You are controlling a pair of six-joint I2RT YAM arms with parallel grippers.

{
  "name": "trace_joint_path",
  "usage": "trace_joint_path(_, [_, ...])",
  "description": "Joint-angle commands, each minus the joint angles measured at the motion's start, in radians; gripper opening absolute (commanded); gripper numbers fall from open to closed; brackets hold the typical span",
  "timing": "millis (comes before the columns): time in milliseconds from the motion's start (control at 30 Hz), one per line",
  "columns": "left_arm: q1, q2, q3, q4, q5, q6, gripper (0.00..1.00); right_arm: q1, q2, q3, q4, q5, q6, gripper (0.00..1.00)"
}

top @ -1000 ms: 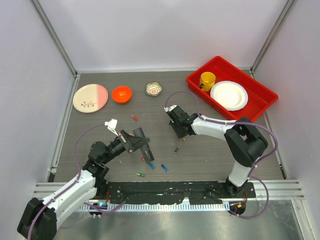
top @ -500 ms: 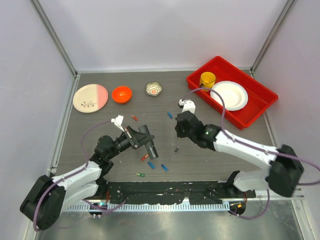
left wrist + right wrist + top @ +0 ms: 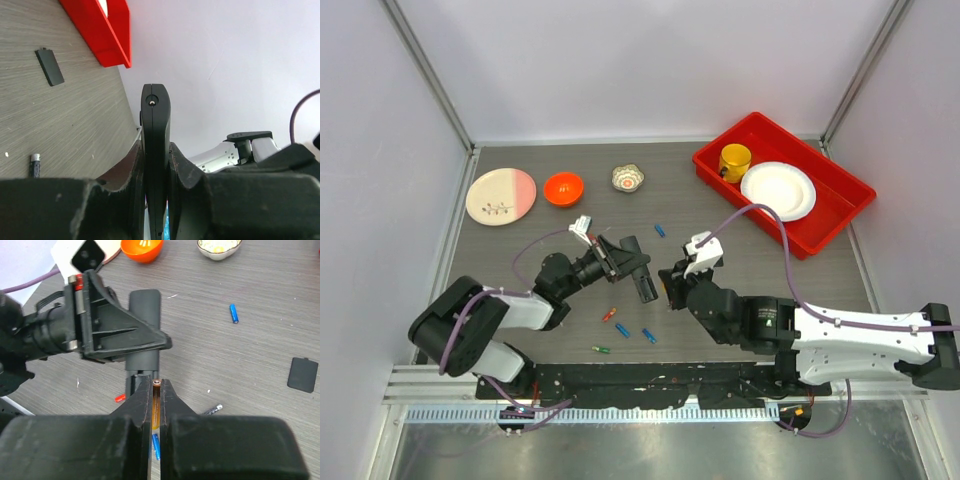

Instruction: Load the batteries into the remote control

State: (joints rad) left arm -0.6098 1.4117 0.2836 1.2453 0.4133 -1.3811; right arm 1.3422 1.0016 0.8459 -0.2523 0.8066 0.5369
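- Left gripper: matte black fingers clamped on the slim black plastic remote control, a smooth rectangular bar. It shows edge-on in the left wrist view.
- Right gripper: fingers pressed together on a thin orange cylindrical battery. The battery's metal tip is just beside the near end of the remote.
- Loose batteries on the table: one small blue cylinder beyond the grippers. Nearer the arm bases lie two more blue ones, a green one and an orange-red one.
- Flat black squarish piece: lying on the table, apart from the remote.
- Grey wood-grain tabletop: matte and streaked.
- Glossy red plastic tray: rectangular, holding a yellow cup and a round white plate.
- Round orange bowl: beside a pink-and-cream plate.
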Motion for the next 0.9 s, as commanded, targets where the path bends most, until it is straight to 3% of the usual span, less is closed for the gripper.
trace_joint_path(0, [-0.021, 0.044, 0.075, 0.301, 0.010, -0.038, 0.00, 0.046, -0.037, -0.036, 0.203, 0.118, -0.104, 0.01])
trace_joint_path(400, [-0.022, 0.049, 0.138, 0.301, 0.033, -0.067, 0.00, 0.060, 0.009, -0.105, 0.398, 0.121, -0.212, 0.01])
trace_joint_path(867, [-0.025, 0.044, 0.141, 0.301, 0.035, -0.079, 0.00, 0.071, 0.038, -0.130, 0.482, 0.131, -0.235, 0.01])
